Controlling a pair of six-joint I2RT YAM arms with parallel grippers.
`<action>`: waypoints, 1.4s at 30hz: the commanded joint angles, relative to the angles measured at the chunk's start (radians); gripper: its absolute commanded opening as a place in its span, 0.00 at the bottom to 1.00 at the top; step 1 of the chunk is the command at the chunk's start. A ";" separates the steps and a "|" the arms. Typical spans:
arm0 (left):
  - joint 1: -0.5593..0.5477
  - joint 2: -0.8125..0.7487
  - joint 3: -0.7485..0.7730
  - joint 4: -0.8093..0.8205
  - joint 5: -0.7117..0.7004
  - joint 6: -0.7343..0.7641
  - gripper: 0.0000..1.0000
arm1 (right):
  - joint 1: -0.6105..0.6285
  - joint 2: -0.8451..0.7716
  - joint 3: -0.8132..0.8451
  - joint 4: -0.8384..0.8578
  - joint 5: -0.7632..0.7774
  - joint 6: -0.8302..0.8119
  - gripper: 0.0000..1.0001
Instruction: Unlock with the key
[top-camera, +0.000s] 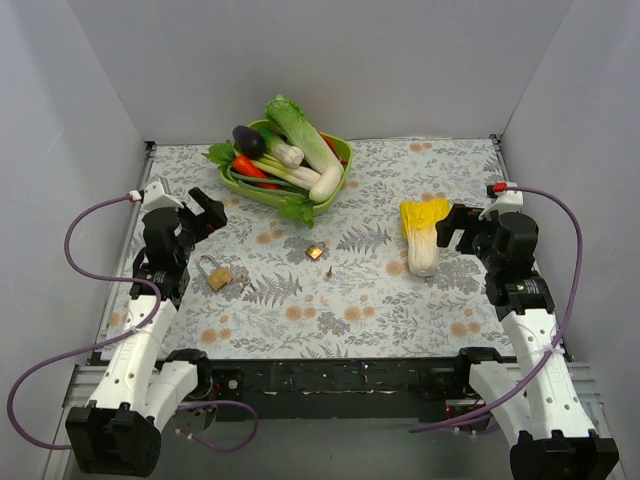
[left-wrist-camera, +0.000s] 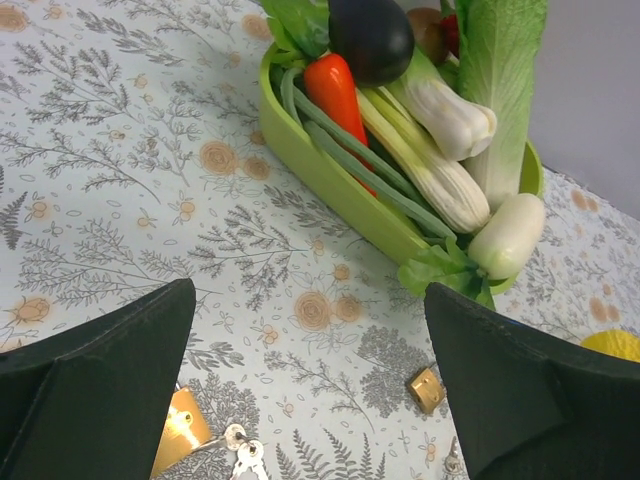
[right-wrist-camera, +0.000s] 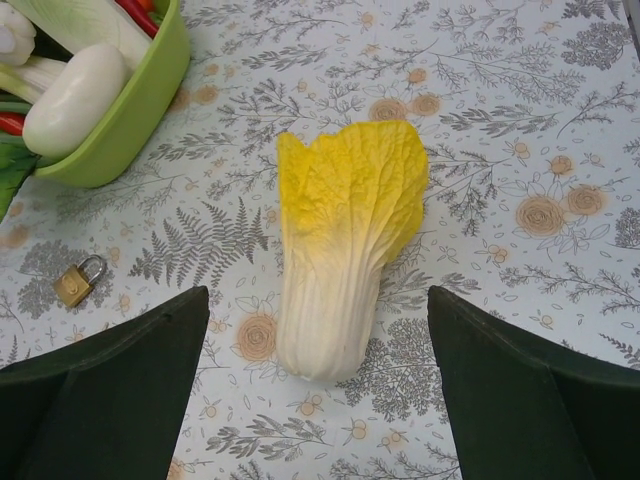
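A tiny grey key lies flat on the patterned cloth, just right of a small brass padlock. The left wrist view catches that key at its bottom edge, below the small padlock. A larger brass padlock with a silver shackle rests at the left, with a ring of small silver keys beside it. My left gripper hovers open above and behind the larger padlock, holding nothing. My right gripper hangs open at the right, far from the key.
A green bowl of toy vegetables stands at the back centre. A yellow-and-white cabbage lies directly under my right gripper. The small padlock shows at that view's left. Grey walls close in the table.
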 joint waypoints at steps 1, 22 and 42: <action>0.004 0.049 0.028 -0.050 -0.114 -0.005 0.98 | -0.002 0.008 -0.008 0.078 -0.047 -0.023 0.96; -0.277 0.374 0.109 -0.328 -0.042 0.049 0.73 | -0.001 0.029 -0.023 0.102 -0.151 -0.046 0.91; 0.033 0.328 0.119 -0.153 0.056 -0.074 0.89 | 0.670 0.468 0.176 0.255 -0.114 -0.069 0.74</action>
